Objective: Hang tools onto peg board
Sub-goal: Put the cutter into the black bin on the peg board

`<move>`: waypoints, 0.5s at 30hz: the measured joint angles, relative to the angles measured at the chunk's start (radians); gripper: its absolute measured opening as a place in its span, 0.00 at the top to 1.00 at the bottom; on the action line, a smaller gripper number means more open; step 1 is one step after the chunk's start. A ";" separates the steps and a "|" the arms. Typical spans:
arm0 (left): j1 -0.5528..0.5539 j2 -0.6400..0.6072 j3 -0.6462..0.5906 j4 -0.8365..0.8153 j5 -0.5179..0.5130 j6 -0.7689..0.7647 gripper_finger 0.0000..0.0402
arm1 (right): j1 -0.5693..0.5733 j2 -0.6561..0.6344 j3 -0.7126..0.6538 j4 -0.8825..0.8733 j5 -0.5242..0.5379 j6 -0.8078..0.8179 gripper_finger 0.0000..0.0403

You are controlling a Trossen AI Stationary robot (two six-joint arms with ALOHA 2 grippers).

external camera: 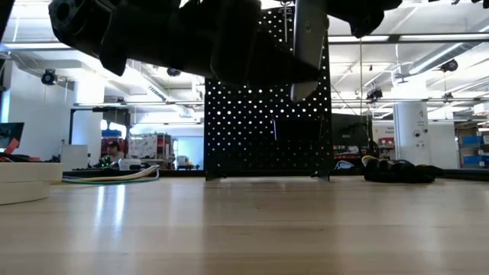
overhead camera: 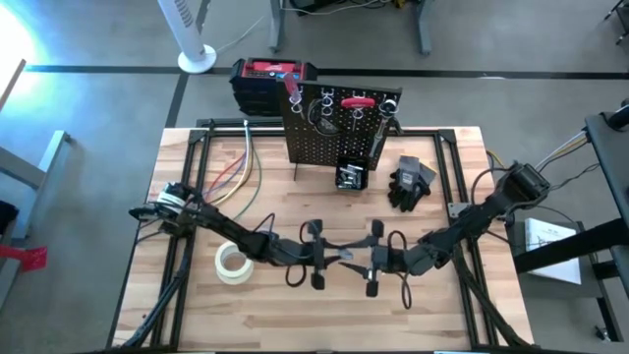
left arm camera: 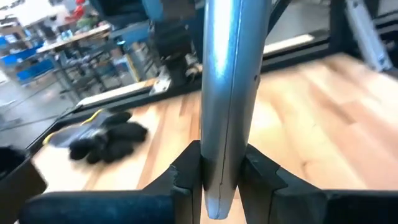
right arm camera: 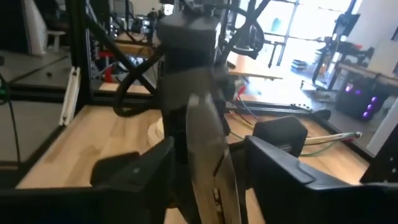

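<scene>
Over the near middle of the table [overhead camera: 295,315] the two arms meet nose to nose. The left end effector [overhead camera: 329,258] is clamped tight on a grey metal tool [left arm camera: 227,93], its fingers [left arm camera: 186,177] pressed against both flat sides of the shaft, which sticks out toward the other arm. The right end effector [overhead camera: 366,260] sits around the far end of the same tool, but its fingers [right arm camera: 277,155] stand spread with a gap on each side, so it is not gripping.

Just left of the pair lies a whitish tape roll [overhead camera: 233,264] flat on the wood. Farther back on the right, a heap of black gloves [overhead camera: 409,183] rests on the table.

At the far edge stands the peg board [overhead camera: 329,133], upright, with red-handled tools [overhead camera: 356,101] hung near its top and a small black bin [overhead camera: 351,174] at its foot. Behind it sits a red-and-black box [overhead camera: 270,81].
</scene>
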 joint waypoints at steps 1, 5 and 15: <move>-0.001 0.000 0.000 -0.012 -0.017 0.001 0.85 | 0.000 -0.009 0.000 -0.011 -0.001 0.013 0.53; -0.003 0.000 0.000 -0.060 -0.060 0.007 0.85 | 0.000 -0.059 0.004 -0.125 -0.002 0.086 0.46; -0.002 0.000 0.000 -0.062 -0.079 0.026 0.85 | 0.003 -0.156 0.015 -0.345 -0.056 0.218 0.57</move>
